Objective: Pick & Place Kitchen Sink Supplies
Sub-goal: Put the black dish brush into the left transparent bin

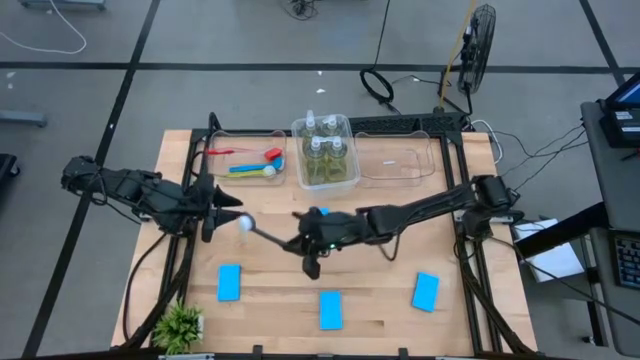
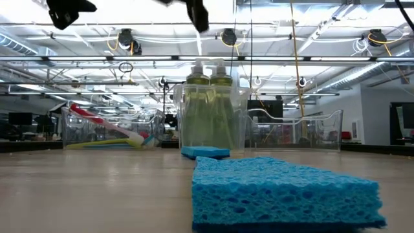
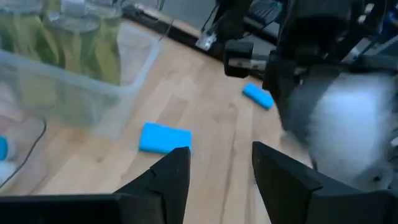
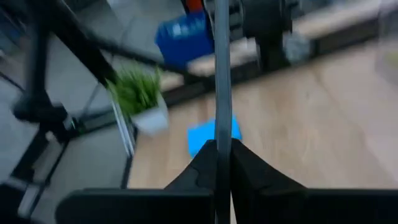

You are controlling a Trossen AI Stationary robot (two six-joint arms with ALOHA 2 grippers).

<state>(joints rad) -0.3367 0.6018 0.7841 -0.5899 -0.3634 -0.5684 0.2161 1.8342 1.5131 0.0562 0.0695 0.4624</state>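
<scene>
My right gripper (image 1: 298, 243) is over the table's middle, shut on a grey brush (image 1: 270, 235) with a round white head (image 1: 243, 223). The head hangs just beside my left gripper (image 1: 222, 207), which is open (image 3: 214, 168) with nothing between its fingers; the head (image 3: 348, 130) shows past one finger. Blue sponges lie flat on the wood (image 1: 230, 282) (image 1: 331, 308) (image 1: 426, 291), and one more (image 1: 320, 213) lies by the right arm. Red, blue and yellow-green brushes (image 1: 250, 165) lie in the left bin. Bottles (image 1: 325, 150) stand in the middle bin. My right gripper pinches the grey brush's slim handle (image 4: 222, 134) between its two fingers, away from the head. The fingers come nearly level from the table's right, and the handle runs on past them toward the left. The brush is lifted clear of the table.
Three clear bins stand in a row at the far edge; the right bin (image 1: 395, 165) holds nothing I can see. A small green plant (image 1: 180, 325) stands at the near left corner. Bare wood lies between the sponges and the bins.
</scene>
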